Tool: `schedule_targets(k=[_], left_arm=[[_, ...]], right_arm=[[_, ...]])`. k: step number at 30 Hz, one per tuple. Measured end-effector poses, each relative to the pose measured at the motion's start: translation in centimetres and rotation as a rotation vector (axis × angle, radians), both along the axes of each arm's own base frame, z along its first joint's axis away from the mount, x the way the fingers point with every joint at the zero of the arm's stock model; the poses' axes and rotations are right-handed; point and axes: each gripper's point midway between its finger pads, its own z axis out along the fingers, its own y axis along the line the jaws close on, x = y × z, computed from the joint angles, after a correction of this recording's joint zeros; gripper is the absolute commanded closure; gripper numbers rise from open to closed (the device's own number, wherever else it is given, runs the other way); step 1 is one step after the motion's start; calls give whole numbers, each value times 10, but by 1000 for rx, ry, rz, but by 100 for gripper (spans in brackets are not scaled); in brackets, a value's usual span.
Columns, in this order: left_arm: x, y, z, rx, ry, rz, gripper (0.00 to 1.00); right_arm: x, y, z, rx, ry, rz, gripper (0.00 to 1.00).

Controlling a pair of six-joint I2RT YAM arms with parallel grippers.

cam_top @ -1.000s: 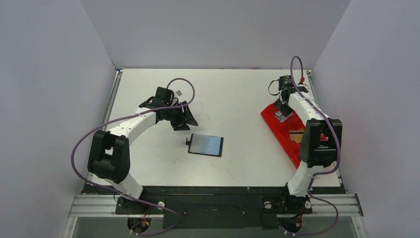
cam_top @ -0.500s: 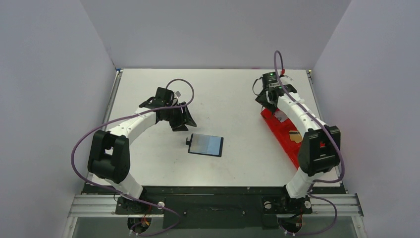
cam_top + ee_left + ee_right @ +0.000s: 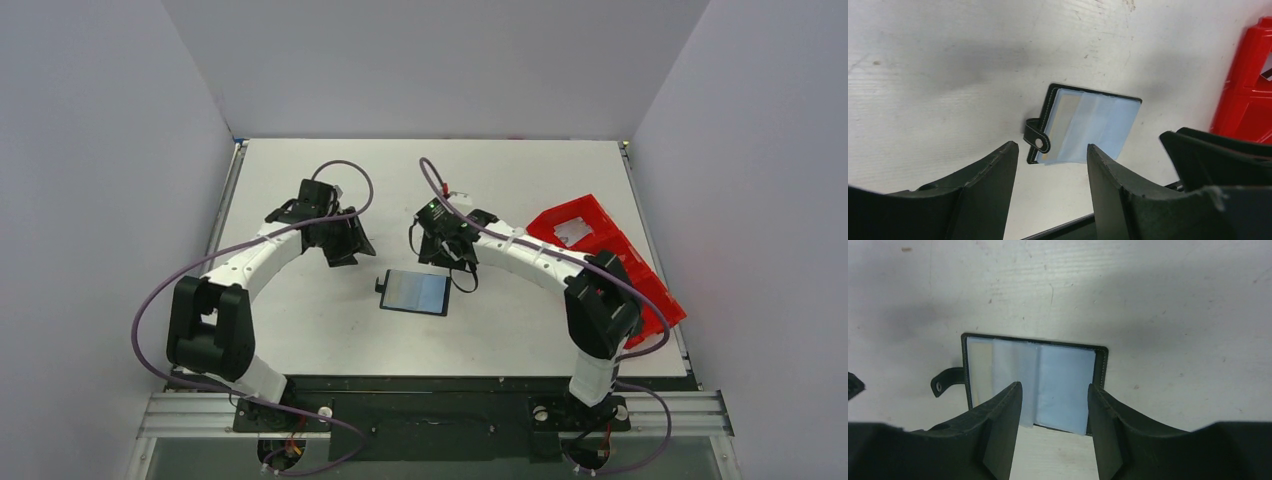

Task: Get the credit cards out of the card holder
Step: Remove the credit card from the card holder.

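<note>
The card holder (image 3: pixel 415 292) lies open and flat on the white table (image 3: pixel 500 180), near its middle, with its blue-grey clear sleeves (image 3: pixel 1013 372) facing up and its closing tab (image 3: pixel 1037 140) sticking out on the left arm's side. A beige rectangle under the tab-side sleeve looks like a card, though the plastic glare makes that uncertain. The right gripper (image 3: pixel 1054 390) hovers just over the holder with its jaws spread and nothing between them. The left gripper (image 3: pixel 1050 150) is off to the tab side, apart from the holder, also spread and empty. The main risk is that nothing pins the holder. It is thin and light, so a finger dragging on a slick sleeve would probably slide or spin the whole case rather than free a card. The jaws could also pinch the loose sleeve instead of the card edge, lifting the holder whole or folding the pages over. With the holder so flat, fingers that come down too steeply could jam against the tabletop. If the left gripper comes in to brace the case, the two grippers would be working close together and could knock each other. The red compartment tray (image 3: pixel 600 240) sits well apart to the right and poses little risk.
</note>
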Motion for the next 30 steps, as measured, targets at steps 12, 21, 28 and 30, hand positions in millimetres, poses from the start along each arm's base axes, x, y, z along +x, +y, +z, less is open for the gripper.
schedule_targets(k=[12, 21, 28, 30], left_arm=[[-12, 31, -8, 53, 8, 81, 49], [-22, 35, -10, 64, 6, 89, 49], [-26, 36, -13, 64, 15, 92, 49], [-26, 35, -13, 64, 15, 90, 49]], right_arm=[[-38, 45, -57, -83, 104, 166, 49], [-44, 65, -65, -100, 100, 231, 49], [-49, 66, -80, -130, 122, 252, 70], [-48, 66, -80, -132, 121, 259, 84]])
